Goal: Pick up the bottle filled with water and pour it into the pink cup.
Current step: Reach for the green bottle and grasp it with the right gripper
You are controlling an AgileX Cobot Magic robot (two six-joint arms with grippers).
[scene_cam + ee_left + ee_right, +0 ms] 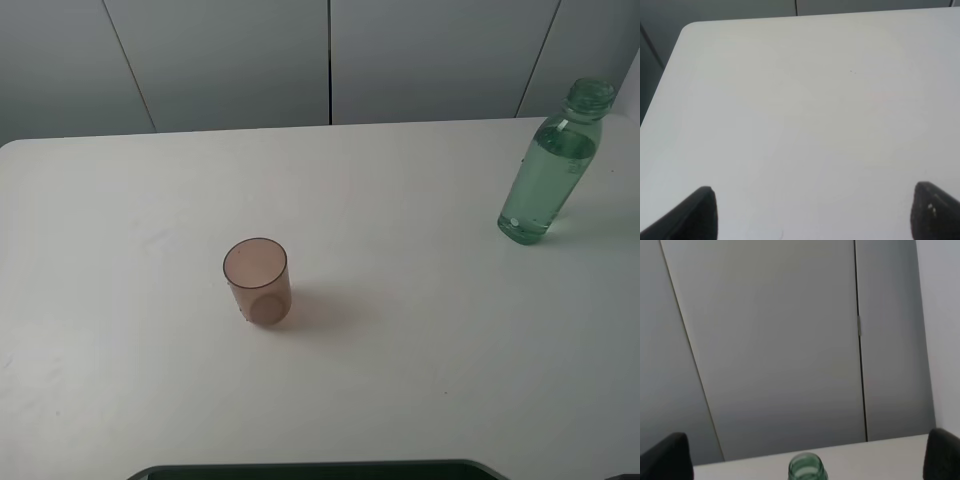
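Uncapped bottle (548, 170) standing upright at far right of table (420, 350). Pink cup (257, 281) sitting mouth-up near centre, well apart. Right gripper (806, 455) hanging spread wide, bottle neck lining up between its tips, likely for grasp. Left gripper (812, 212) likewise spread, facing bare table.

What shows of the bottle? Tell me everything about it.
The bottle is tall and slim, made of what looks like clear green-tinted plastic. It has sloped shoulders and a threaded neck with no cap. Water fills it to about the shoulders, and small bubbles cling to the wall. It stands on its base near the far right corner of the white table. Only the table touches it; the pink cup stands well apart, nearer the middle.
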